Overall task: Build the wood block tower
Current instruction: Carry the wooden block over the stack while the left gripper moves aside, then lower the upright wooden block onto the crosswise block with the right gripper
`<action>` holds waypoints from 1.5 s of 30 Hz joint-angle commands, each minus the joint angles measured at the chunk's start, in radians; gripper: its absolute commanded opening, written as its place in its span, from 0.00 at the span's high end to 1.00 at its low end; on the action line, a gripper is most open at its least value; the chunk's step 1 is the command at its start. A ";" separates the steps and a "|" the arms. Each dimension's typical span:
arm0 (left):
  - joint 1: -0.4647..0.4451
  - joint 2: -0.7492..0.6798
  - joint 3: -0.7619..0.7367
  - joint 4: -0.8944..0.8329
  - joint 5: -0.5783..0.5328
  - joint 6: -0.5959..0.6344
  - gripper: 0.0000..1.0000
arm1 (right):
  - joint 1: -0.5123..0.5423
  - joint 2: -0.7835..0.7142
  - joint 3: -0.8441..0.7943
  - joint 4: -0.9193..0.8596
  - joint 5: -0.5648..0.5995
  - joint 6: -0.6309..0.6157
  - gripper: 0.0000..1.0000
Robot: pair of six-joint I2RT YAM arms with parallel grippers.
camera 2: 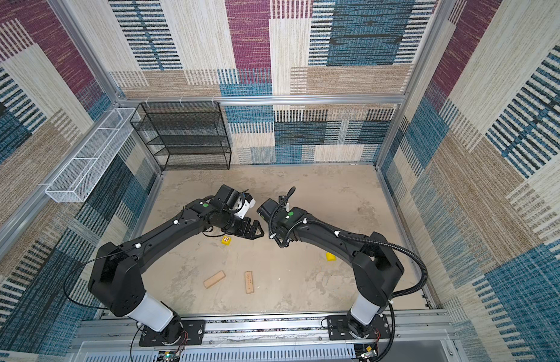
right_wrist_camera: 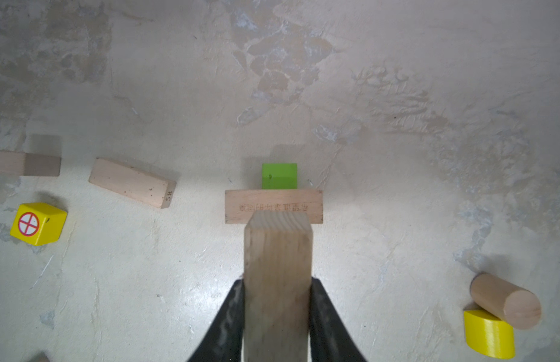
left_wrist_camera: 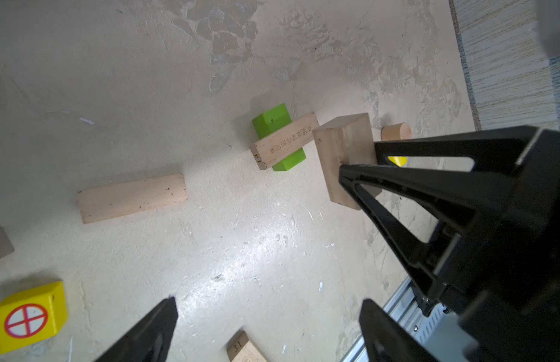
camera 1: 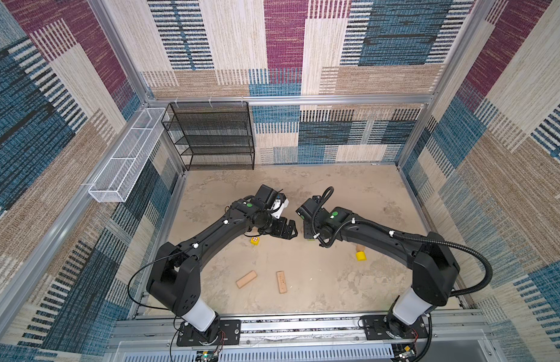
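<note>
Held brick (right_wrist_camera: 277,266) is closest, clamped end-on between the jaws of my right tool (right_wrist_camera: 277,282). Just past its far end sits the tower (left_wrist_camera: 280,141): green block (right_wrist_camera: 279,175) flat on the tabletop (right_wrist_camera: 397,125), cross brick (right_wrist_camera: 274,207) laid over it. Can't tell if the held brick touches the tower. My left tool (left_wrist_camera: 269,302) hangs wide, empty, near the yellow cube (left_wrist_camera: 28,316). Loose brick (right_wrist_camera: 131,183) lies between cube and tower. Tan roll (right_wrist_camera: 505,301) leans on the yellow cylinder (right_wrist_camera: 488,333), well apart from the tower.
</note>
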 commanded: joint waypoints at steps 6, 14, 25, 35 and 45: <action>-0.002 -0.005 -0.011 0.015 0.014 -0.013 0.04 | -0.012 0.034 0.024 0.026 -0.002 -0.025 1.00; -0.002 -0.012 -0.013 0.014 0.012 -0.011 0.04 | -0.023 0.065 0.037 0.025 -0.012 -0.039 1.00; -0.002 -0.017 -0.014 0.014 0.010 -0.010 0.04 | -0.044 0.101 0.061 0.022 -0.033 -0.067 0.99; -0.002 -0.022 -0.014 0.014 0.009 -0.009 0.04 | -0.056 0.105 0.064 0.025 -0.046 -0.076 0.95; -0.002 -0.024 -0.015 0.015 0.008 -0.008 0.04 | -0.062 0.121 0.078 0.023 -0.058 -0.088 0.91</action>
